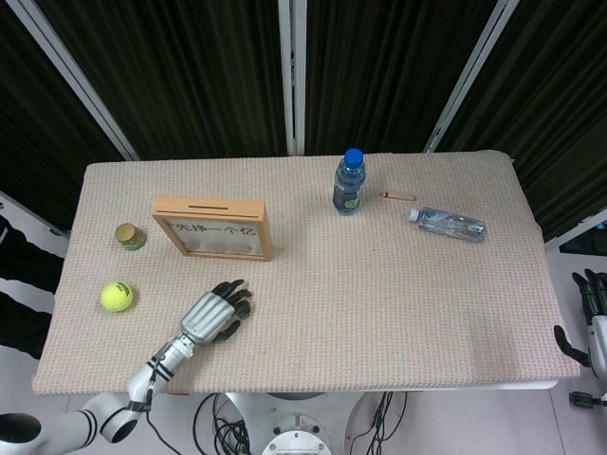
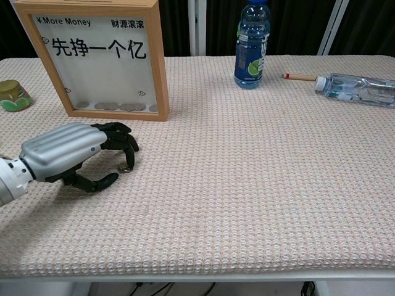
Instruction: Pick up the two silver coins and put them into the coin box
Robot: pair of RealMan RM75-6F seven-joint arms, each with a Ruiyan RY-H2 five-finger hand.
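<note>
Coin (image 2: 125, 167) under left-hand fingers (image 2: 131, 147)

Coin box (image 2: 105, 58) behind left hand (image 2: 74, 154); coin (image 2: 125, 168) under fingertips; upright bottle (image 2: 250, 46) right of box.
</note>
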